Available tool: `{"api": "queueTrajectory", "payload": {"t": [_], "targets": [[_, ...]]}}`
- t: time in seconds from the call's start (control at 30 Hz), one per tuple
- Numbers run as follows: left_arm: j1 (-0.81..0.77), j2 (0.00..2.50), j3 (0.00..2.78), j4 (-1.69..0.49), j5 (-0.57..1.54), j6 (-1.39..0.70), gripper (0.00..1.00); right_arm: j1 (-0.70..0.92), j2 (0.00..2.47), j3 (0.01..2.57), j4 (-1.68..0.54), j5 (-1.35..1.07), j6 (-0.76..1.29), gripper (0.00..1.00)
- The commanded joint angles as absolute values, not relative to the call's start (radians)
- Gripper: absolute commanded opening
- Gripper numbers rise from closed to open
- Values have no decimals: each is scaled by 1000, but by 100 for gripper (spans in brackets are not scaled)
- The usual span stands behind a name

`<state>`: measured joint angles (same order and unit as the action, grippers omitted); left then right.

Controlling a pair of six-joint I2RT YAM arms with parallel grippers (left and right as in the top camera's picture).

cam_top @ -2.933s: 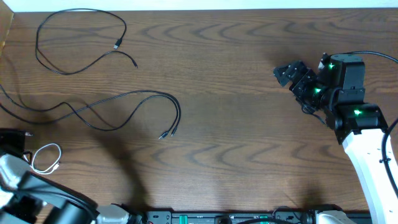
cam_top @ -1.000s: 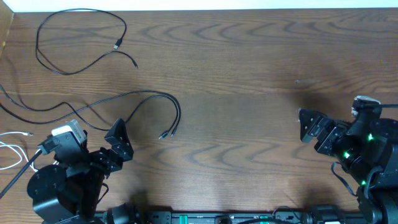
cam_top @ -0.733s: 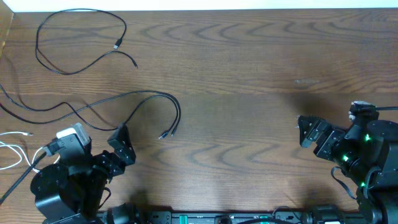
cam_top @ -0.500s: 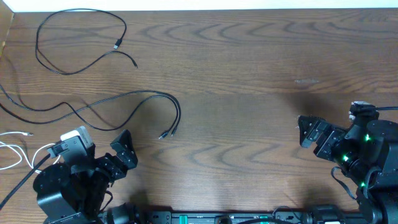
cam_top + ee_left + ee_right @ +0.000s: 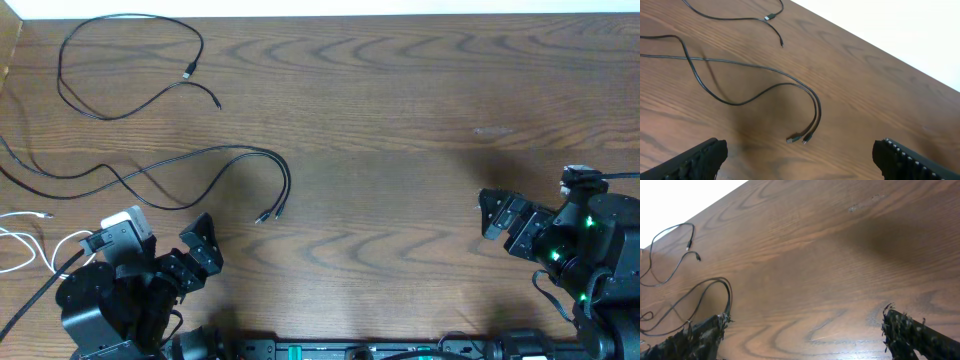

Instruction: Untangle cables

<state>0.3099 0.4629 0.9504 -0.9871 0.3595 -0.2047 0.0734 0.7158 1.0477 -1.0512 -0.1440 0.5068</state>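
**Left claw (image 5: 200,258) and right claw (image 5: 490,213) both wide open, nothing held**

Each claw hovers near the front edge of the table (image 5: 400,120), jaws spread and empty, well apart from each other. The cables all lie on the left half. A looped black cable (image 5: 189,71) sits alone at the far corner. A long black cable (image 5: 286,178) snakes across the middle, its two plug ends side by side. A white cable (image 5: 22,236) lies at the left edge, just beside the left arm.

The job looks nearly done, as no cable seems to lie over another. One crossing is left, where the long black cable's strands pass over each other near the left side. Opening it calls for the left claw to pinch one strand there and draw it sideways.
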Motion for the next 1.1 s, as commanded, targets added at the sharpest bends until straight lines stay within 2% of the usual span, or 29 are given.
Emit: {"api": "queueTrajectory", "payload": {"t": [0.0, 0.47, 0.63, 0.8, 1.07], "targets": [[304, 463, 961, -988, 350, -192, 98, 69, 715, 1051, -1052, -137, 492, 99], [304, 463, 961, -988, 350, -192, 98, 69, 714, 1051, -1110, -102, 492, 99], [304, 463, 961, -988, 350, -192, 98, 69, 664, 1020, -1110, 30, 492, 99], [304, 463, 961, -988, 350, -192, 99, 68, 568, 910, -1019, 56, 488, 99], [304, 463, 961, -988, 350, -192, 99, 69, 361, 577, -696, 58, 428, 99]]}}
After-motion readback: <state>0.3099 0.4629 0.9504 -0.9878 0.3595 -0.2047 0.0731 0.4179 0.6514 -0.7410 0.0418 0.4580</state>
